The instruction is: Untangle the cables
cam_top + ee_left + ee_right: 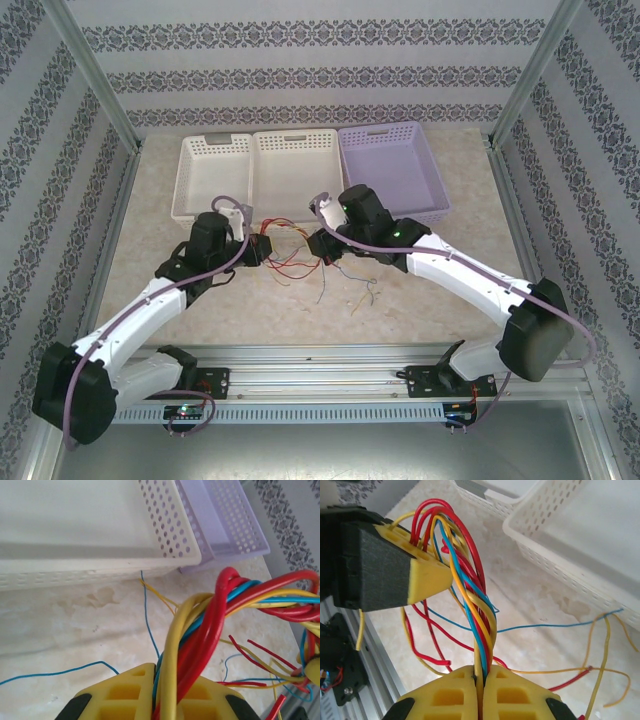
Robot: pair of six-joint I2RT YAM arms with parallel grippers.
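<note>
Just in front of the middle basket, the left pincer is clenched on the red, yellow and blue cables. The right pincer beside it grips the same bunch, which is strung between them. Loose strands trail onto the counter on the near side of that basket.

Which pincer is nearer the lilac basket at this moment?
Right. The right pincer sits just off the near-left corner of the lilac basket, shut on the cables; the left pincer, also gripping them, is farther left, before the middle white basket.
</note>
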